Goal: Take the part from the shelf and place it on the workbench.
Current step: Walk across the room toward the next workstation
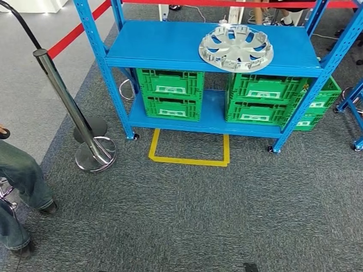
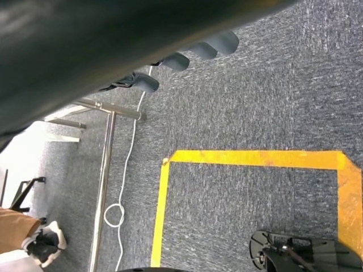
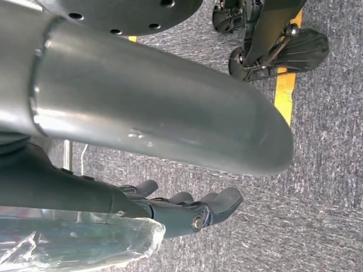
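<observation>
**One silver wheel cover lying on the top shelf, both hands holding nothing**

One part, a silver wheel cover [image 1: 236, 47], is lying flat on the top board of the blue shelf [image 1: 171, 45], toward that board's right end, with nothing touching it. Under it, four green crates are sitting on the lower board in two stacks: a left stack [image 1: 171, 93] and a right stack [image 1: 261, 99], with more green crates [image 1: 319, 105] standing just beyond the shelf's right post. A yellow tape outline [image 1: 188, 160] is marking the grey carpet [image 1: 193, 221] in front of the shelf.

The left hand [image 2: 188, 56] is hanging over the carpet in the left wrist view; its dark fingertips [image 2: 176, 60] are spread apart side by side, touching nothing and gripping nothing. The right hand [image 3: 188, 209] is likewise hanging above the carpet in the right wrist view, its fingers [image 3: 224, 199] lying loosely extended and slightly separated, with nothing between them.

At the left, a chrome stanchion post [image 1: 64, 96] is leaning up from its round base and carrying a red barrier belt [image 1: 77, 33]. A person's legs in jeans [image 1: 23, 178] are showing at the left edge of the head view.
</observation>
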Robot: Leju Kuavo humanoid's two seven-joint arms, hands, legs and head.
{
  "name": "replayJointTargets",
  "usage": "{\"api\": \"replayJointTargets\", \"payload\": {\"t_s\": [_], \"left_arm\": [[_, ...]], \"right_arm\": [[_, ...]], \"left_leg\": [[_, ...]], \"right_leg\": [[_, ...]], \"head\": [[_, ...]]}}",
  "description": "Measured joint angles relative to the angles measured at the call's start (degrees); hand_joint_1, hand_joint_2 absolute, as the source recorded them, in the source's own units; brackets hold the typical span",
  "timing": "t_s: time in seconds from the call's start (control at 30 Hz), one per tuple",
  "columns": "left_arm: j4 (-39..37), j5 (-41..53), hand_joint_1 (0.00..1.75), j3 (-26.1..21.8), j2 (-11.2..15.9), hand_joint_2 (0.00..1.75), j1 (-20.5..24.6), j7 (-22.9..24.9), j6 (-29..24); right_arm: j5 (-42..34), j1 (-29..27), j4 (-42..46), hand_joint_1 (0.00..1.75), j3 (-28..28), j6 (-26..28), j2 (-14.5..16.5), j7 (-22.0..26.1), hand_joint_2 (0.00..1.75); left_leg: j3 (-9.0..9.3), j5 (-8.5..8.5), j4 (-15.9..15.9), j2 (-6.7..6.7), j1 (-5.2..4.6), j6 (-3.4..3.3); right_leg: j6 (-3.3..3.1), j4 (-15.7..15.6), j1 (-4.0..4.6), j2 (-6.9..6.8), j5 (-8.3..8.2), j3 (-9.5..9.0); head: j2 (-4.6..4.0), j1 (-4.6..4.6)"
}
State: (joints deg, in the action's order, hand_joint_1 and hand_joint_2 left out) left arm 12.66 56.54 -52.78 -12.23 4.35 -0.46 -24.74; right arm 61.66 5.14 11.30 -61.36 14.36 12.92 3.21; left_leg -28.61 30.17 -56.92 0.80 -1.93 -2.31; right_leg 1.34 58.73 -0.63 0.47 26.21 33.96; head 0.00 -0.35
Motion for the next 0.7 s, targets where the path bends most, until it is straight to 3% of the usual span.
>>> {"api": "replayJointTargets", "payload": {"t_s": [0.07,0.13,0.23,0.3,0.33,0.4,0.43,0.47,0.53,0.6,0.63,0.7], "left_arm": [[0.0,0.03,0.0,-0.19,-0.01,0.0,-0.01,0.01,-0.04],[0.0,0.17,0.0,-0.25,-0.04,0.0,-0.02,0.05,-0.08],[0.0,0.32,0.0,-0.28,-0.09,0.0,-0.06,0.3,-0.1],[0.0,0.37,0.0,-0.29,-0.1,0.0,-0.16,0.51,-0.1],[0.0,0.38,0.0,-0.3,-0.11,0.0,-0.21,0.57,-0.09],[0.0,0.43,0.0,-0.31,-0.14,0.0,-0.24,0.62,-0.09],[0.0,0.45,0.0,-0.31,-0.13,0.0,-0.18,0.63,-0.09],[0.0,0.48,0.0,-0.31,-0.13,0.0,-0.08,0.63,-0.09],[0.0,0.51,0.0,-0.31,-0.11,0.0,0.08,0.64,-0.1],[0.0,0.52,0.0,-0.31,-0.11,0.0,0.1,0.66,-0.11],[0.0,0.52,0.0,-0.31,-0.1,0.0,0.12,0.66,-0.1],[0.0,0.53,0.0,-0.31,-0.1,0.0,0.19,0.66,-0.09]], "right_arm": [[0.0,-0.02,0.0,0.0,-0.06,0.01,0.0,-0.06,0.0],[0.01,0.06,0.0,0.0,-0.09,0.03,0.0,-0.14,0.0],[0.04,0.14,0.0,0.0,-0.11,0.05,-0.04,-0.25,0.0],[0.07,-0.04,0.0,0.0,-0.13,0.06,-0.14,-0.39,0.0],[0.09,-0.1,0.0,0.0,-0.15,0.07,-0.19,-0.44,0.0],[0.1,-0.11,-0.01,0.0,-0.16,0.06,-0.3,-0.46,0.0],[0.11,-0.06,-0.01,0.0,-0.17,0.06,-0.33,-0.47,0.0],[0.11,0.01,-0.01,0.0,-0.17,0.06,-0.35,-0.47,0.0],[0.13,0.03,0.0,0.0,-0.19,0.06,-0.36,-0.52,0.0],[0.13,-0.1,0.0,0.0,-0.23,0.06,-0.37,-0.55,0.0],[0.13,-0.1,0.0,0.0,-0.25,0.07,-0.37,-0.52,0.0],[0.13,0.05,0.0,0.0,-0.27,0.07,-0.37,-0.5,0.0]], "left_leg": [[0.29,-0.13,0.66,-0.02,0.16,-0.69],[0.91,-0.29,1.14,-0.05,0.45,-1.12],[1.42,-0.2,1.16,-0.15,0.56,-1.19],[1.93,0.17,1.11,-0.13,0.62,-0.99],[2.38,0.49,1.1,-0.09,0.69,-0.79],[3.49,1.38,1.04,-0.06,0.85,-0.2],[3.77,1.82,0.89,-0.06,0.86,0.16],[3.8,2.22,0.75,-0.09,0.85,0.51],[3.64,2.71,0.51,-0.13,0.79,1.06],[3.39,2.99,-0.73,-0.18,0.87,1.52],[2.4,3.37,-2.79,-0.21,0.97,1.83],[-1.63,5.62,-9.75,-0.3,1.24,2.56]], "right_leg": [[0.54,0.65,0.0,-0.06,-0.37,0.15],[0.96,3.35,0.0,-0.12,0.97,1.5],[1.18,12.75,-0.05,-0.12,5.52,6.61],[1.32,15.43,-0.09,-0.15,5.65,8.58],[1.44,13.56,-0.15,-0.17,4.01,7.98],[1.57,6.43,-0.21,-0.16,-0.04,4.95],[1.39,3.23,-0.14,-0.17,-0.76,3.67],[0.97,1.47,-0.05,-0.11,-1.02,2.85],[-0.18,0.87,0.15,-0.05,-0.16,2.43],[-0.89,0.9,0.01,-0.07,-0.1,1.83],[-1.12,0.78,-0.08,-0.14,0.06,1.44],[-1.52,0.62,-0.13,-0.26,0.54,0.78]], "head": [[0.0,0.04],[-0.01,0.23],[0.0,0.33],[-0.01,0.33],[-0.01,0.32],[-0.01,0.35],[-0.02,0.36],[-0.02,0.31],[-0.02,0.17],[0.0,0.01],[0.0,-0.06],[0.0,-0.18]]}}
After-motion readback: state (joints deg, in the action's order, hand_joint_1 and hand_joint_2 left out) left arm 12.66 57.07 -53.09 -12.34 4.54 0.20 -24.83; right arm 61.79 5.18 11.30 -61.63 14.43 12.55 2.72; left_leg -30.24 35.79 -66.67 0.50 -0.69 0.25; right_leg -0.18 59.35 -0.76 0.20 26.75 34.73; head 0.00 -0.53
